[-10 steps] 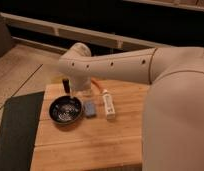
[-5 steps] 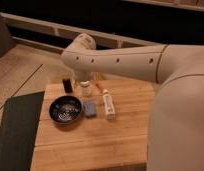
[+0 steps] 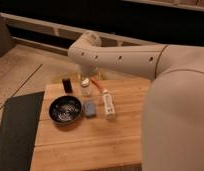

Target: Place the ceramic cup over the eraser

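Note:
The small off-white ceramic cup (image 3: pixel 86 89) stands upright on the wooden table (image 3: pixel 90 142), near its far edge. The black eraser block (image 3: pixel 68 85) stands upright just left of the cup, a small gap apart. My gripper (image 3: pixel 85 75) hangs down from the white arm's wrist (image 3: pixel 88 44), directly above the cup and well clear of its rim. It neither touches nor holds the cup.
A wide black bowl (image 3: pixel 65 109) sits in front of the eraser. A flat blue-grey pad (image 3: pixel 89 107) lies right of the bowl. A long white stick with a red tip (image 3: pixel 107 102) lies right of the cup. A dark mat (image 3: pixel 15 130) lies left of the table.
The arm's wrist has risen and shifted slightly right, uncovering the eraser and the cup. The objects on the table have not moved.

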`<action>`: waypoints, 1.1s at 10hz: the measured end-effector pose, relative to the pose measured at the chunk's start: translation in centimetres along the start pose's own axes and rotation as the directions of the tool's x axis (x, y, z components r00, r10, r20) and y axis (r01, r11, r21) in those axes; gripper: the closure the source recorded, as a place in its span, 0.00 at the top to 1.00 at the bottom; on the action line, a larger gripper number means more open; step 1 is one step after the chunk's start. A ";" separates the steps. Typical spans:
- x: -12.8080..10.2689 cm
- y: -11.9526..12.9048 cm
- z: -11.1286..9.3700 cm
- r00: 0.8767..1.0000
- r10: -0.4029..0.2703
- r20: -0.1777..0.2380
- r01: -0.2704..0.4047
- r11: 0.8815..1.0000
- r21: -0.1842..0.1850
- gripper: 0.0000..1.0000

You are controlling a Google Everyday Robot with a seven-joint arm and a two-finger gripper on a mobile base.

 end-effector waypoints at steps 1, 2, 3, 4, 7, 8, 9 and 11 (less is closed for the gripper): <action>-1.2 -0.2 0.6 1.000 -0.026 0.005 0.026 1.000 -0.002 0.65; -2.6 -0.2 1.5 0.998 -0.066 0.011 0.066 0.998 -0.004 0.65; -4.0 0.0 2.6 0.994 -0.113 0.015 0.113 0.994 -0.010 0.65; -4.9 0.3 3.5 0.989 -0.146 0.016 0.146 0.989 -0.021 0.65; -6.4 0.9 5.8 0.981 -0.195 0.004 0.195 0.980 -0.051 0.65; -6.5 0.9 5.8 0.981 -0.194 0.004 0.194 0.980 -0.051 0.65; -6.4 0.9 5.8 0.981 -0.194 0.003 0.194 0.980 -0.051 0.65; -6.7 0.9 5.7 0.981 -0.194 0.013 0.194 0.980 -0.053 0.65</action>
